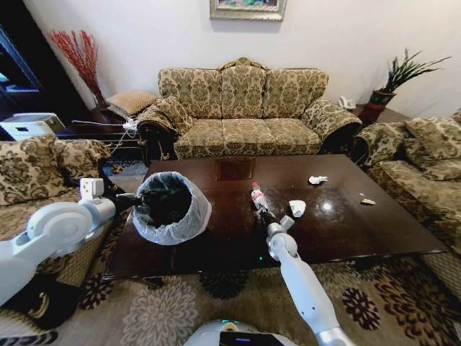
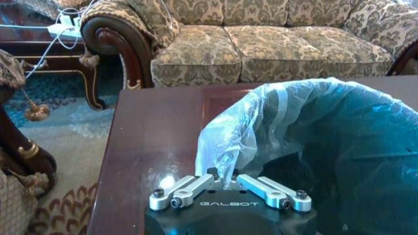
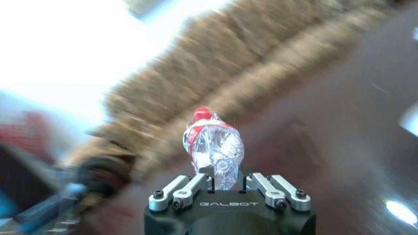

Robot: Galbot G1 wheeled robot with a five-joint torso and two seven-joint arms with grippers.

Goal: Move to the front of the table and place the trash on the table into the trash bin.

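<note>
The dark brown table [image 1: 353, 231] carries the black trash bin [image 1: 171, 207] with its whitish bag near the left end. My left gripper [image 1: 135, 202] is shut on the bag at the bin's rim [image 2: 225, 182]. The right gripper [image 1: 263, 213] is shut on the base of a clear red-capped bottle [image 1: 256, 193], held just above the table's middle, to the right of the bin. The right wrist view has the bottle [image 3: 214, 147] standing out from between the fingers. Two white paper wads [image 1: 297, 207] [image 1: 317, 179] and a tiny yellowish scrap [image 1: 368, 202] lie on the table's right half.
A patterned sofa [image 1: 245, 108] stands behind the table, with armchairs at the left [image 1: 36, 169] and right [image 1: 425, 158]. A side table with cables [image 1: 108, 130] is at the back left. Patterned carpet [image 1: 173, 310] lies before the table's front edge.
</note>
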